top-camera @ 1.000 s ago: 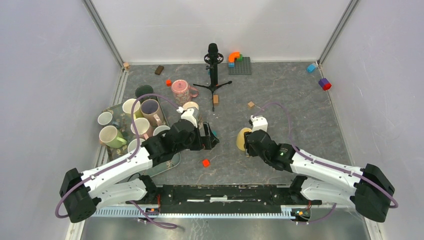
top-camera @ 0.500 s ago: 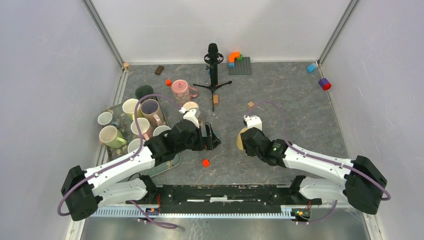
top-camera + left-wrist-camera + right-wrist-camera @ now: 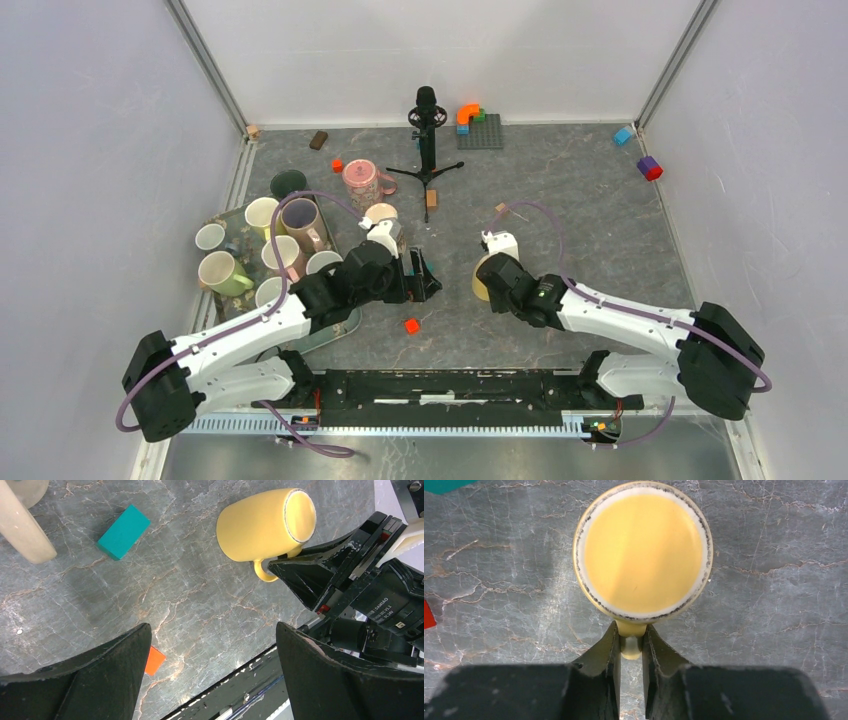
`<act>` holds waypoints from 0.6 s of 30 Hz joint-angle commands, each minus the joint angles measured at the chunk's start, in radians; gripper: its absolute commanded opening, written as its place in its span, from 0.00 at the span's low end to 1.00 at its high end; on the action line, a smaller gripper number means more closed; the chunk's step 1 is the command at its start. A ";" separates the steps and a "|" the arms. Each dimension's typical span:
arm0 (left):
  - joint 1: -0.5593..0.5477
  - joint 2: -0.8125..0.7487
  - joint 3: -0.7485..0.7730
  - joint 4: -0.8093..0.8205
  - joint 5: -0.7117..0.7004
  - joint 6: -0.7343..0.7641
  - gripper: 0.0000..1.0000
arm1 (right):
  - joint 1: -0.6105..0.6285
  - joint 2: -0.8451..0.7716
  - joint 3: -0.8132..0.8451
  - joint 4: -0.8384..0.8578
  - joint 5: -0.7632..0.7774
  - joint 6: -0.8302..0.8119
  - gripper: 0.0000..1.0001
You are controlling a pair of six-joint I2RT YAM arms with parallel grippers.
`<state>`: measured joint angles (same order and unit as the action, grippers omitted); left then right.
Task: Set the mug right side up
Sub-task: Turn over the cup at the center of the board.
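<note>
Currently: yellow mug (image 3: 643,555) sits mouth-down at mid-desk (image 3: 774,605), base facing up; cannot tell whether its rim touches the surface. Right gripper (image 3: 630,640): jaws pinching the mug handle (image 3: 632,647). Left gripper (image 3: 210,645): jaws spread wide, holding nothing, near the teal block (image 3: 123,532).

Step in hand: lift and invert. The pinch is narrow, so the mug may swing. Raise it clear first, roll the wrist slowly, seat the base flat before release.

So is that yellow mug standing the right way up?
No, the yellow mug shows its closed flat base upward in the right wrist view, with the right gripper pinching its handle.
</note>
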<state>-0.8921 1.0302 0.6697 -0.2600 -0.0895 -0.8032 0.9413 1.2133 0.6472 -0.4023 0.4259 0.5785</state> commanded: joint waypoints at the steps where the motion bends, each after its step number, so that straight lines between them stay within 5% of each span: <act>1: 0.011 -0.006 -0.015 0.059 0.036 -0.014 1.00 | -0.001 0.001 0.050 0.004 0.004 -0.007 0.13; 7: 0.034 -0.017 -0.047 0.102 0.081 -0.037 1.00 | -0.001 -0.046 0.082 0.030 -0.032 -0.037 0.00; 18: 0.072 -0.074 -0.108 0.231 0.185 -0.072 1.00 | -0.030 -0.142 0.127 0.162 -0.204 -0.047 0.00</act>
<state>-0.8364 0.9947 0.5846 -0.1413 0.0338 -0.8333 0.9306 1.1412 0.7071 -0.3954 0.2962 0.5426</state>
